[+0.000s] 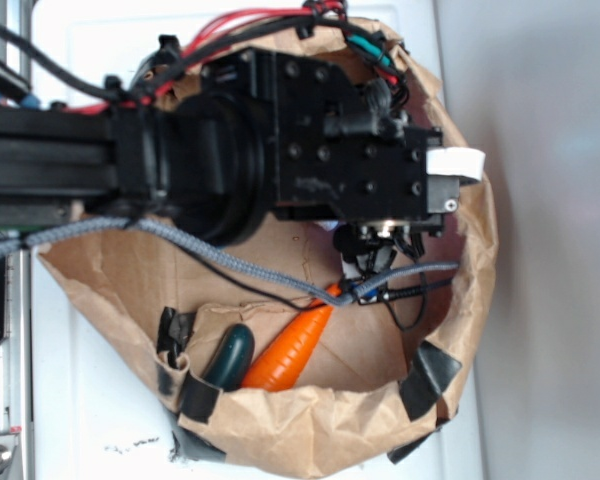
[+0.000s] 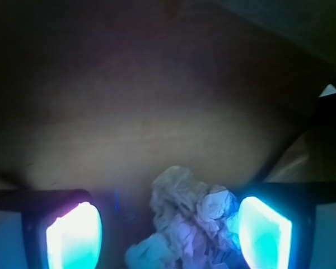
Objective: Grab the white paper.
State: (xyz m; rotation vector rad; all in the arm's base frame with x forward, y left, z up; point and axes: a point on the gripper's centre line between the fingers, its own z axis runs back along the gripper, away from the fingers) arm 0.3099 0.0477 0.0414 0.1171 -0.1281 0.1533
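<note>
White surface (image 1: 100, 420) is seen under a brown paper bag (image 1: 310, 425) in the exterior view, where an orange carrot (image 1: 292, 350) and a dark green vegetable (image 1: 230, 357) lie inside below the arm. Only in the wrist view is the white paper (image 2: 185, 224) shown clearly, crumpled on the bag floor between the spread fingers (image 2: 74, 235) of the end effector (image 2: 169, 236), nearer the right one; contact cannot be told.

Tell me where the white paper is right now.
In the wrist view the white paper sits low at centre, between the gripper fingers and nearer the right one, inside the brown bag.
</note>
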